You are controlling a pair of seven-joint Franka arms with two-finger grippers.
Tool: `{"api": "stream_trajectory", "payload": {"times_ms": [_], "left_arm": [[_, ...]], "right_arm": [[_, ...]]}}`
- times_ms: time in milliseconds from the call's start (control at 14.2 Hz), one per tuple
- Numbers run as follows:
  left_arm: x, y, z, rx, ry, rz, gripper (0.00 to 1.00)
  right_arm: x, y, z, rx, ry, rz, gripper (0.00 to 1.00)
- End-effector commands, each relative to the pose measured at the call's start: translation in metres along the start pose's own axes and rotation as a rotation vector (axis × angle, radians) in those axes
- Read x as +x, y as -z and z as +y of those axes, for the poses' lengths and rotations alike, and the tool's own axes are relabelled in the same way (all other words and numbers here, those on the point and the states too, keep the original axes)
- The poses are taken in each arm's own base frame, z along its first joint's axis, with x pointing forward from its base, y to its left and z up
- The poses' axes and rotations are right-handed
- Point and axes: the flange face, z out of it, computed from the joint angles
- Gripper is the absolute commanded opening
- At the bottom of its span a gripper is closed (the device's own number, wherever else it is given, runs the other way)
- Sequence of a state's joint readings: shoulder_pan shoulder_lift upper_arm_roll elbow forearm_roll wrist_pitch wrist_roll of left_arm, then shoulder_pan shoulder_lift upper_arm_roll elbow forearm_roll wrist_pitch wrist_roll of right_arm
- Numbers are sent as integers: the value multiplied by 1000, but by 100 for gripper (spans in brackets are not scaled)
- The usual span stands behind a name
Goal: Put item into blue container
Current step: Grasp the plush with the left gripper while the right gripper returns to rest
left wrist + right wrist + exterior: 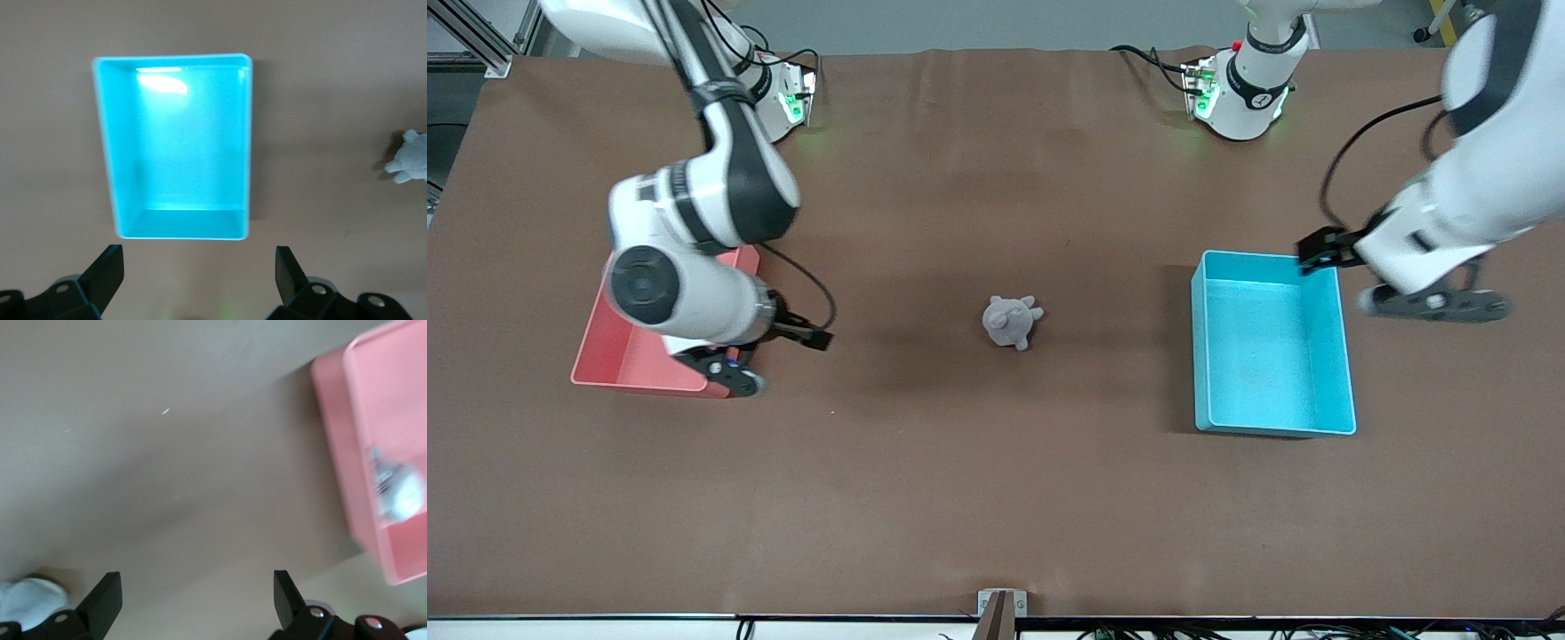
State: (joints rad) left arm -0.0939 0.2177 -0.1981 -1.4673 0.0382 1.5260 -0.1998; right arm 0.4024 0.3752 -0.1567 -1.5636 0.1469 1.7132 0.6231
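Figurine, a small grey animal shape, stands on the brown table about midway between the blue container and the pink bin, apart from both, so it is not yet in the container. Blue container sits toward the left arm's end of the table from the figurine, long axis running nearer-to-farther from the front camera, interior bare. Left gripper hangs over the table just beside the container's outer edge, fingers spread, holding nothing; its wrist view shows the container directly ahead and the figurine at the margin. Right gripper hovers over the edge of the pink bin, fingers also spread and empty. A small pale object lies inside the pink bin; too blurred to identify. Judgement: the right gripper looks somewhat nearer the figurine, while the left must pass over the container. Table between the right claw and the figurine shows no obstruction.
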Motion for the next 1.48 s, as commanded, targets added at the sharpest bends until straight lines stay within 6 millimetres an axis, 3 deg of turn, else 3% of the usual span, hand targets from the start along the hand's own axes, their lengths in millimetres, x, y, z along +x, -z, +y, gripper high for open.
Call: {"api": "stream_trajectory", "payload": {"times_ms": [0,211,422,562,703,914,1054,1195,1405], "left_arm": [[5,-38,79,12,59,-42,100],[7,-96,178,20,242,-36,100],[24,-156,241,-46,495,20,100],[28,-210,288,-99,644,24,100],[31,-244,329,-174,735,58,100],[20,-278,360,-196,824,52,100],[2,-291,377,-158,808,58,100],[-3,-300,370,-70,800,41,100],[-8,-321,375,-39,789,27,100]], "right_arm": [[2,16,56,-32,126,3,100],[30,35,119,-51,262,17,100],[46,49,171,-36,324,11,100],[47,58,184,-33,310,6,100],[41,87,189,-28,291,15,100],[32,120,192,-29,282,12,100],[30,138,197,-18,275,17,100],[30,149,202,-18,271,36,100],[44,150,239,5,222,32,100]]}}
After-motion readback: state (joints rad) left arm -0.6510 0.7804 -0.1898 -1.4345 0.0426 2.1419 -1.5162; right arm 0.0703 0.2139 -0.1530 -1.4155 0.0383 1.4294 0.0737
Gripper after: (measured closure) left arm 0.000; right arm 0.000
